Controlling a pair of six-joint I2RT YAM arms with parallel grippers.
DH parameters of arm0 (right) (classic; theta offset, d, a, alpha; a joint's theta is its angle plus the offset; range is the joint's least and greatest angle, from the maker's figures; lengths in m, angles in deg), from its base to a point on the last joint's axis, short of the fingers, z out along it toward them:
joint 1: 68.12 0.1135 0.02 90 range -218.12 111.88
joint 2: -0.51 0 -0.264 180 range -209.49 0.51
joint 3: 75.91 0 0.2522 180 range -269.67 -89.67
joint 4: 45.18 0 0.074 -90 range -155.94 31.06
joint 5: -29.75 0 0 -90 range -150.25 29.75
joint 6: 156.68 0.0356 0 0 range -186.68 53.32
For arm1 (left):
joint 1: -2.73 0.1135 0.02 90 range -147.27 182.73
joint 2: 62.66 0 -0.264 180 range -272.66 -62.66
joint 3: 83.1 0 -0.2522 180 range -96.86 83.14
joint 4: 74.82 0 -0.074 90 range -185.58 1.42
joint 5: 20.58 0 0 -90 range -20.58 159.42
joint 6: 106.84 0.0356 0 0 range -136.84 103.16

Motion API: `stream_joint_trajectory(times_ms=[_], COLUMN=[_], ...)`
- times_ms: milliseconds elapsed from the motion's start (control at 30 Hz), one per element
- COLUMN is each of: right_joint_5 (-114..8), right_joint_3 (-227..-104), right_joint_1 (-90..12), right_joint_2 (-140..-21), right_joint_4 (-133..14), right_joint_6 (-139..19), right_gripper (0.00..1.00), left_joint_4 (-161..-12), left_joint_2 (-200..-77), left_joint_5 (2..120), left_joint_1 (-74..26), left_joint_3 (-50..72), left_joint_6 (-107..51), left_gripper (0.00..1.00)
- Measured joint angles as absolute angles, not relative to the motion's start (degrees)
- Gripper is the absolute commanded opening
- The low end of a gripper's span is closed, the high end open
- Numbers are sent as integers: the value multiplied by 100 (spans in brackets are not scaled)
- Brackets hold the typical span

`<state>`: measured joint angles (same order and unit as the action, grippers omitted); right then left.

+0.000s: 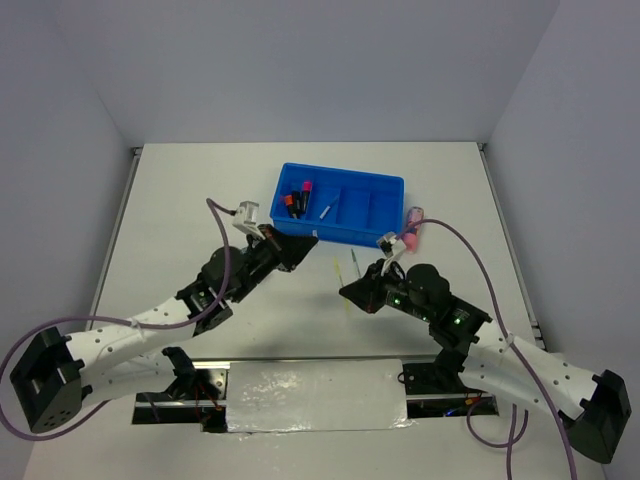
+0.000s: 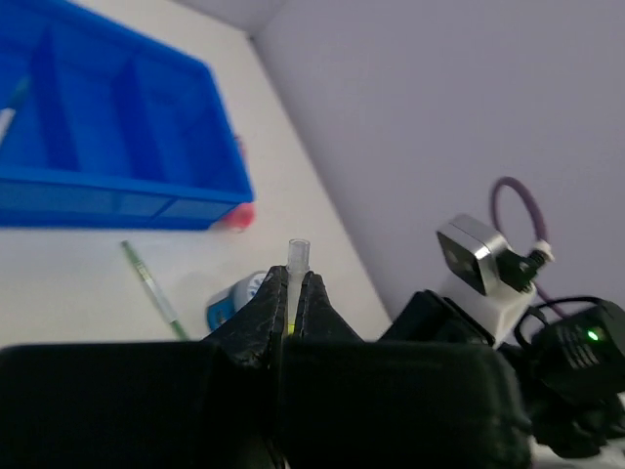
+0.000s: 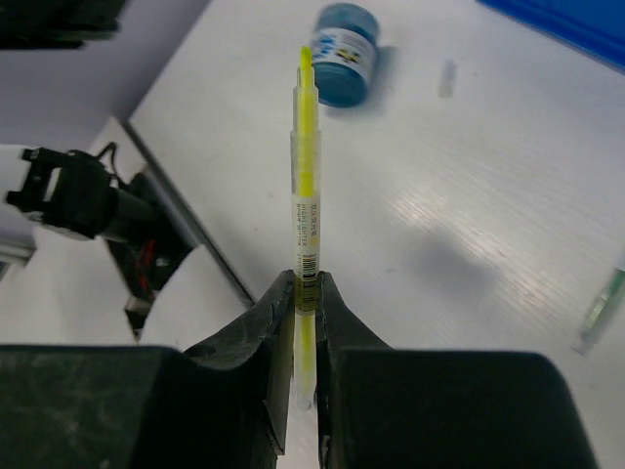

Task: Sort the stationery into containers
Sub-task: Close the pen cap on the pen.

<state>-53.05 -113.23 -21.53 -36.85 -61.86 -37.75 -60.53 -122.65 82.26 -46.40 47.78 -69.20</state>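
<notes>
Left wrist: fingers (image 2: 324,315) half hide cap (image 2: 298,252).

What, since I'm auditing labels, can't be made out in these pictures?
- Left wrist view: the pale tube in the left claw, which hides all but its tip.
- Left wrist view: the blue tray, cut off by the frame edges.
- Right wrist view: the green pen, cut off at the right edge.
- Top view: the pink item by the tray, too small to identify.
</notes>
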Motion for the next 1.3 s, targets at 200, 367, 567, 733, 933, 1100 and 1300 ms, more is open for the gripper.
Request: stream_joint_trajectory(times_ms=[200, 367, 567, 733, 933, 1100, 1300], right_joint_5=[-5180, -5331, -5606, -5750, -5816, -5864, -5928], right_joint_3=[-11270, -11371, -11379, -11410, -11554, -11556, -11556], right_joint_1=[-1712, -1364, -1117, -997, -986, -986, -986], right_joint_2=[-3665, -3880, -3921, -3716, -3670, -3720, -3735], right_joint_4=[-5248, -5091, -5040, -5038, -4914, -4887, -4887], right_joint_6=[-3668, -3646, -3600, -3607, -3635, -3668, -3679], right_gripper=[0, 0, 0, 0, 0, 0, 0], left_joint_4=[-4663, -4097, -3924, -3922, -3926, -3928, -3900], left_joint_2=[-12062, -11930, -11668, -11574, -11703, -11836, -11843], left_joint_5=[7566, 7291, 7275, 7319, 7313, 7251, 7214], left_joint_1=[-4653, -4655, -4655, -4655, -4655, -4655, -4657], left_joint_3=[5379, 5379, 5401, 5502, 5528, 5528, 5528], left_joint_6=[-6769, -6688, -6603, -6518, -6524, -6535, -6629], left_gripper=[0, 0, 0, 0, 0, 0, 0])
